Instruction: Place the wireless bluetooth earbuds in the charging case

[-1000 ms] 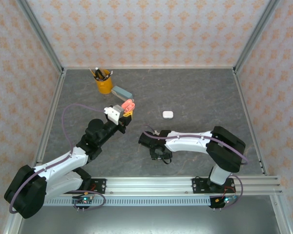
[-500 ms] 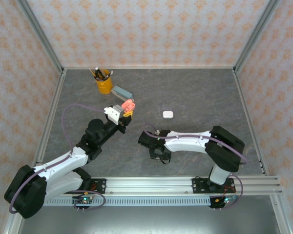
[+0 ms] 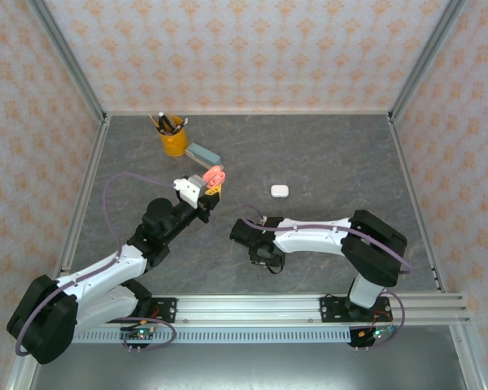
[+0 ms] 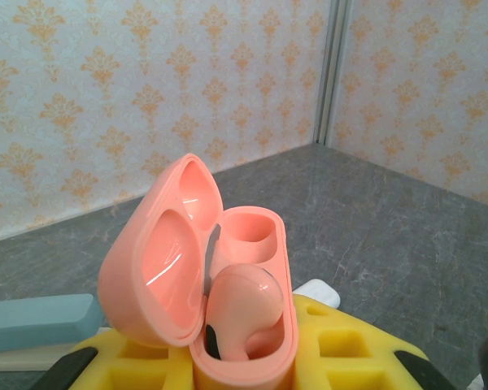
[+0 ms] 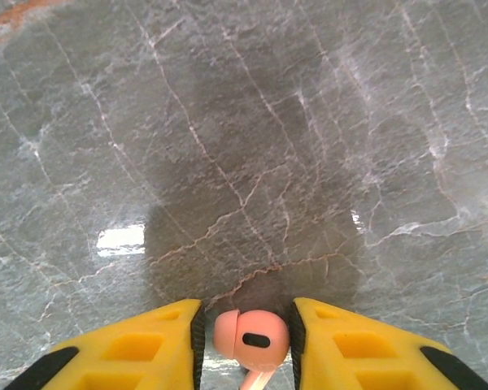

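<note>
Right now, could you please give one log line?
left gripper: shut on open pink case | right gripper: around pink earbud, grip unclear

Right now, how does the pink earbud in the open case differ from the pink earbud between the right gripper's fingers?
The cased earbud sits in a socket of the open pink case, which the left gripper grips; the loose earbud is outside any case, between the fingers of the right gripper. The cased earbud hides its stem; the loose earbud shows its stem and a dark oval spot. Both are salmon-pink.

No legible text or markings anywhere.
</note>
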